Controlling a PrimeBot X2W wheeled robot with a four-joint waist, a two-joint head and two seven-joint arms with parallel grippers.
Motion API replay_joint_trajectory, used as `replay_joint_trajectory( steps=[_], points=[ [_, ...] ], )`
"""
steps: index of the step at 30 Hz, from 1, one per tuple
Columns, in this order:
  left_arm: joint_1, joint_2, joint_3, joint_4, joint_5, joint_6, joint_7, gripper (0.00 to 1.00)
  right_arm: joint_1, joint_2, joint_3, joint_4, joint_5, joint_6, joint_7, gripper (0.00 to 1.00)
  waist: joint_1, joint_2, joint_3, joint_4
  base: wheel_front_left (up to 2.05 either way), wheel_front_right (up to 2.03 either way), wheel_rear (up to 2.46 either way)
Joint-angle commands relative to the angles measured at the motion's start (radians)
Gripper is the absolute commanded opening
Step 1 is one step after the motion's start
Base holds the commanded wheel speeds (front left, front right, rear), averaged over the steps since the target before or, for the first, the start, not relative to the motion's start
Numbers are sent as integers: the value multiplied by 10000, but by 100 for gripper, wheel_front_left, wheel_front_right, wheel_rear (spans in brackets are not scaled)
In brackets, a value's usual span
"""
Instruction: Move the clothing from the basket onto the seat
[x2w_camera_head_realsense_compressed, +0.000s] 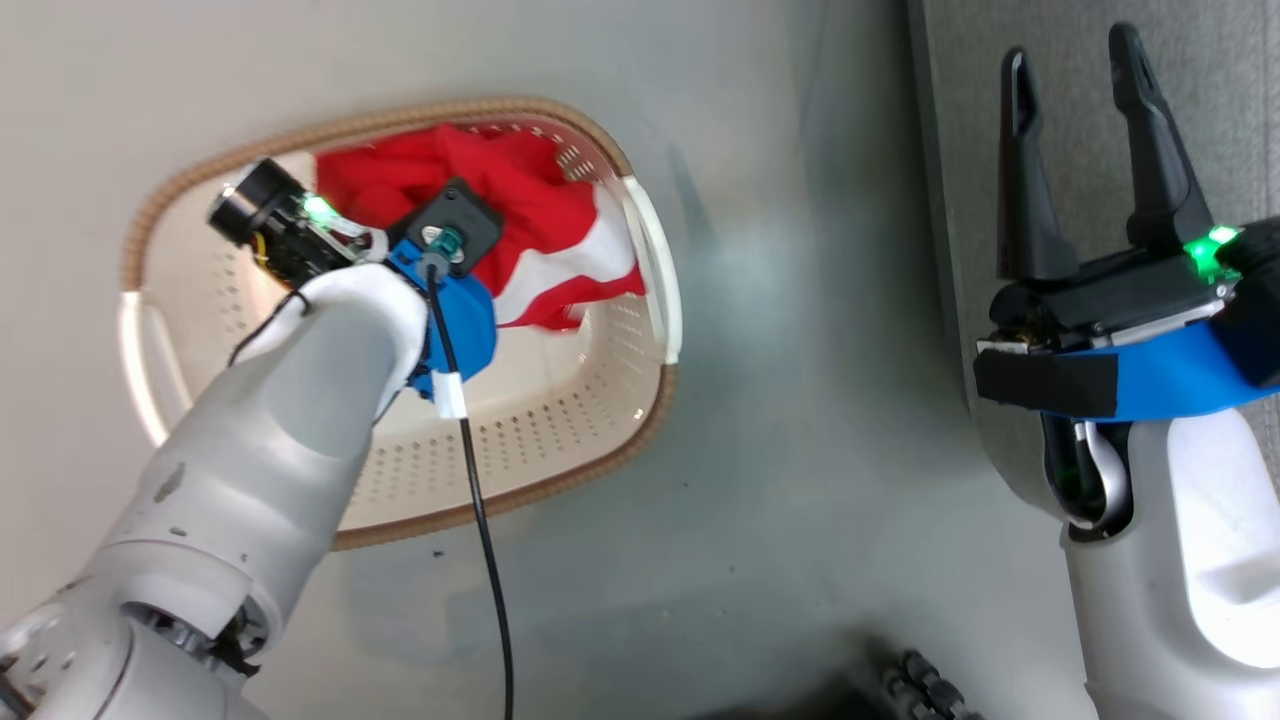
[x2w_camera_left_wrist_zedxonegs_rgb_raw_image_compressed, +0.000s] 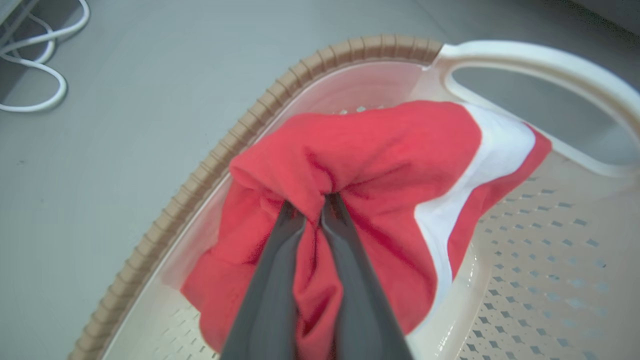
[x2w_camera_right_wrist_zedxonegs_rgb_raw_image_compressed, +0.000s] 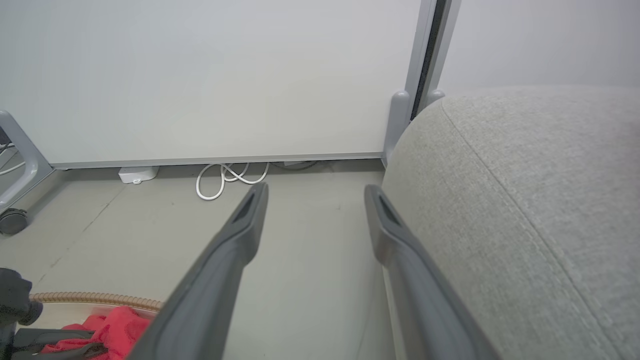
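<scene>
Red clothing (x2w_camera_head_realsense_compressed: 520, 215) with a white stripe lies bunched in the far right end of the cream basket (x2w_camera_head_realsense_compressed: 560, 420). My left arm reaches down into the basket. In the left wrist view my left gripper (x2w_camera_left_wrist_zedxonegs_rgb_raw_image_compressed: 312, 210) is shut on a fold of the red clothing (x2w_camera_left_wrist_zedxonegs_rgb_raw_image_compressed: 380, 150), its fingertips buried in the fabric. My right gripper (x2w_camera_head_realsense_compressed: 1075, 80) hovers open and empty beside the edge of the grey seat (x2w_camera_head_realsense_compressed: 1230, 100). Its two fingers (x2w_camera_right_wrist_zedxonegs_rgb_raw_image_compressed: 245, 225) stand wide apart in the right wrist view, with the seat (x2w_camera_right_wrist_zedxonegs_rgb_raw_image_compressed: 525, 190) to their right and a bit of red clothing (x2w_camera_right_wrist_zedxonegs_rgb_raw_image_compressed: 112, 325) at lower left.
The basket stands on a smooth grey floor (x2w_camera_head_realsense_compressed: 820, 400), with open floor between it and the seat. White cables (x2w_camera_right_wrist_zedxonegs_rgb_raw_image_compressed: 227, 177) lie along a white wall panel (x2w_camera_right_wrist_zedxonegs_rgb_raw_image_compressed: 210, 75). A caster wheel (x2w_camera_right_wrist_zedxonegs_rgb_raw_image_compressed: 12, 221) sits at far left.
</scene>
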Motion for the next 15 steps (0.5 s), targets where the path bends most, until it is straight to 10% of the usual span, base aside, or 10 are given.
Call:
replay_joint_trajectory(
  steps=[1, 15],
  points=[
    [91, -98, 79, -119, -95, 24, -156, 0, 180, 3, -43, 62, -97, 1, -38, 100, 1, 0, -651, 423, 0, 0, 0],
    [937, -68, 940, -2773, -409, 452, -430, 0, 1345, -213, -356, 628, -253, 1, -38, 100, 1, 0, -3357, 1249, 0, 0, 0]
  ],
)
